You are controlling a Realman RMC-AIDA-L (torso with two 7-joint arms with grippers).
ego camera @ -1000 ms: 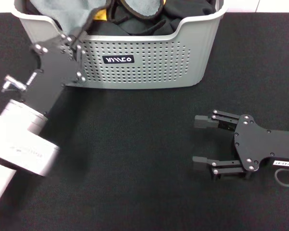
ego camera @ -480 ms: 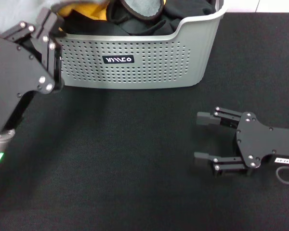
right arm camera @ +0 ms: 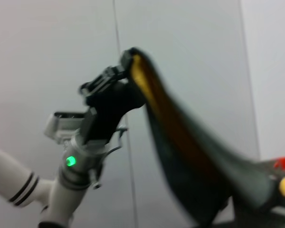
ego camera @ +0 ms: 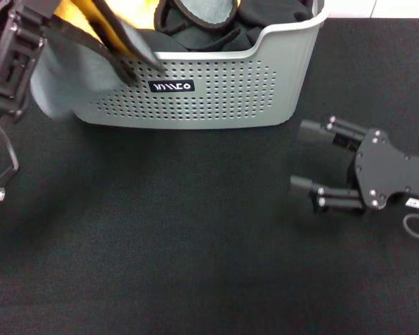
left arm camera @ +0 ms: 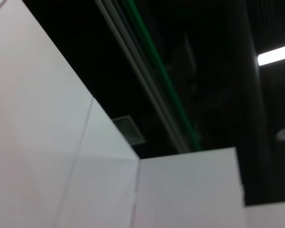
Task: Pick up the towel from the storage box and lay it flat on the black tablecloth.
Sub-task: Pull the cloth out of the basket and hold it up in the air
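The plush towel (ego camera: 91,52), yellow-orange on one face and grey on the other with a black trimmed edge, hangs in the air at the left end of the light grey perforated plastic storage box (ego camera: 216,84). Its upper part is pulled up and out over the box's left rim, while a grey fold drapes down in front of the box's left wall, above the cloth below. In the right wrist view the same towel (right arm camera: 180,142) stretches as a long taut sheet from the left gripper's tips downward, orange inside, dark along the edge.

The left gripper (ego camera: 17,49), a black metal claw at the far left edge of the head view, is raised beside the box; seen from the right wrist view, the left gripper (right arm camera: 126,64) has its fingertips pinched together on the towel's top corner.

Inside the box lie crumpled black cloths (ego camera: 265,17) and a small round grey cloth with a black rim (ego camera: 206,10). A small black label with white lettering (ego camera: 171,86) sits on the box's front wall.

The box stands on the large black fine-textured tablecloth (ego camera: 160,237), which covers the whole surface in front of it.

The right gripper (ego camera: 304,160) hovers well above the tablecloth to the right of the box, well apart from the towel, its two black fingers spread wide and holding nothing.
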